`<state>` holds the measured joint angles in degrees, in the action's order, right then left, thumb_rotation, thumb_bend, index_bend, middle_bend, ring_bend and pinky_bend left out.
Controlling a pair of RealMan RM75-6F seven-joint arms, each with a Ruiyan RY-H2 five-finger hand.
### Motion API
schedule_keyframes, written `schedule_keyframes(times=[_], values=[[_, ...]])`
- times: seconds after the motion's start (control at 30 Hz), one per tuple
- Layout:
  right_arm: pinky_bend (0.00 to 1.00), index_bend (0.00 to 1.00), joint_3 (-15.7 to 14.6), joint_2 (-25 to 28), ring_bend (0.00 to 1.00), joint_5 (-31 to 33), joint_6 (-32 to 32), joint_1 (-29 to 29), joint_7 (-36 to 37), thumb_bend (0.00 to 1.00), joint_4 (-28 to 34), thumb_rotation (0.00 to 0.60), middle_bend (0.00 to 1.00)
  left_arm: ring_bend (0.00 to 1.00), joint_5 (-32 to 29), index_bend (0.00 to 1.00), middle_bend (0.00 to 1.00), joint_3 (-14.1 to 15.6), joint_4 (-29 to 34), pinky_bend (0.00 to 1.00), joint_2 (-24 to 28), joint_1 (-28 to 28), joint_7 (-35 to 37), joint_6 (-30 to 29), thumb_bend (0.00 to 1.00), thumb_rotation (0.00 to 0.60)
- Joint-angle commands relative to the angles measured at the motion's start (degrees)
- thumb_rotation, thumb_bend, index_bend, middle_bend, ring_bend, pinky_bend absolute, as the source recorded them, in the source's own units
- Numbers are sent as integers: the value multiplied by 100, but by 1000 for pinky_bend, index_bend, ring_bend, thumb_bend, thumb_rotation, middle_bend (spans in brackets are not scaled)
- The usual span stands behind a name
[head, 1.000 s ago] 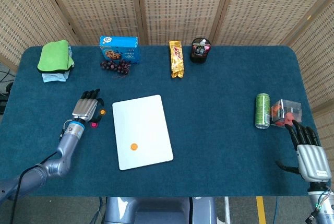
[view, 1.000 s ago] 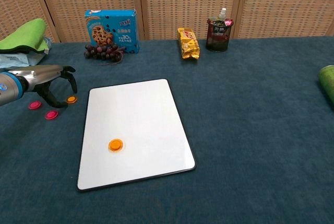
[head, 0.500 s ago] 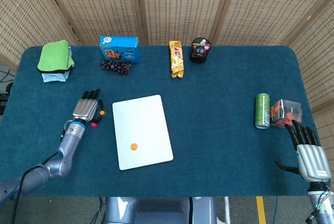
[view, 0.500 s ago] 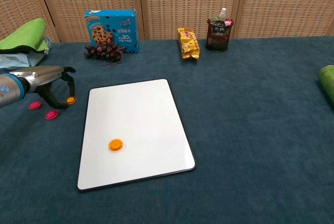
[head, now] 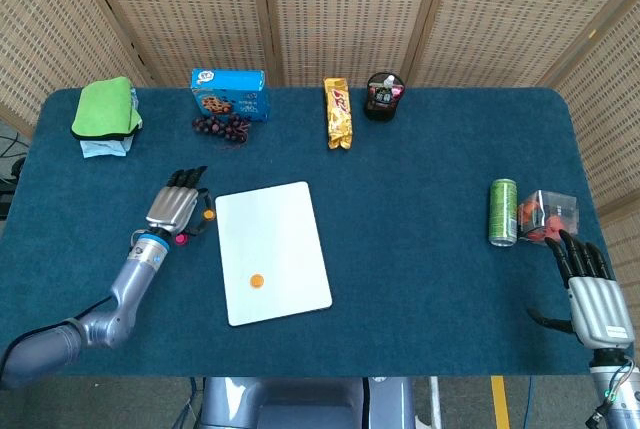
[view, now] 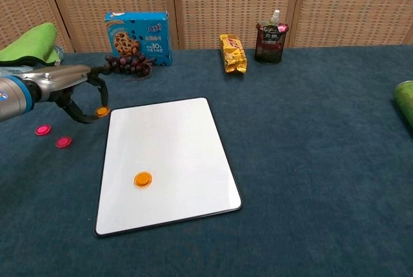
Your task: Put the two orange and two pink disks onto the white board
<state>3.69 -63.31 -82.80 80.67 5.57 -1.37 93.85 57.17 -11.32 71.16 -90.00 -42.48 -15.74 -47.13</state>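
The white board (head: 272, 249) (view: 168, 161) lies in the middle of the blue table with one orange disk (head: 257, 281) (view: 142, 178) on it. My left hand (head: 178, 209) (view: 77, 93) pinches the second orange disk (view: 102, 111) (head: 208, 215) between thumb and finger, just off the board's far left corner. Two pink disks (view: 42, 130) (view: 63, 141) lie on the cloth to the left of the board; the head view shows only one pink disk (head: 181, 238) beside the hand. At the table's front right corner my right hand (head: 595, 294) rests open and holds nothing.
A green can (head: 503, 212) and a clear packet (head: 548, 215) stand just beyond the right hand. Along the back are a green cloth (head: 105, 109), a blue cookie box (head: 229, 94), grapes (head: 220, 127), a yellow snack bar (head: 339, 112) and a dark cup (head: 382, 96).
My left hand has taken up the orange disk from the cloth and moved it right and away, towards the board's far left corner. The right hand has stayed still.
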Motion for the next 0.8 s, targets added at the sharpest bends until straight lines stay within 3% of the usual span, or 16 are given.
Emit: schedule_keyframes(times=[0.03,0.3,0.5,0.8], values=[[0,0,-2,-2,0,-4,6,-2,-2,28,1,600,0,0,295,579,0,36,965,0,214,-63,-107,-158,348,600],[0,0,-9,20,0,21,-50,9,63,28,-15,600,0,0,-44,579,0,174,1792,0,-283,-415,-1095,-341,340,600],[0,0,-12,43,0,30,-80,17,112,28,-2,600,0,0,-475,579,0,241,1906,0,-586,-569,-1632,-537,340,600],[0,0,-18,47,0,29,-89,21,96,28,2,600,0,0,-783,579,0,373,1814,0,-712,-627,-1756,-565,338,600]])
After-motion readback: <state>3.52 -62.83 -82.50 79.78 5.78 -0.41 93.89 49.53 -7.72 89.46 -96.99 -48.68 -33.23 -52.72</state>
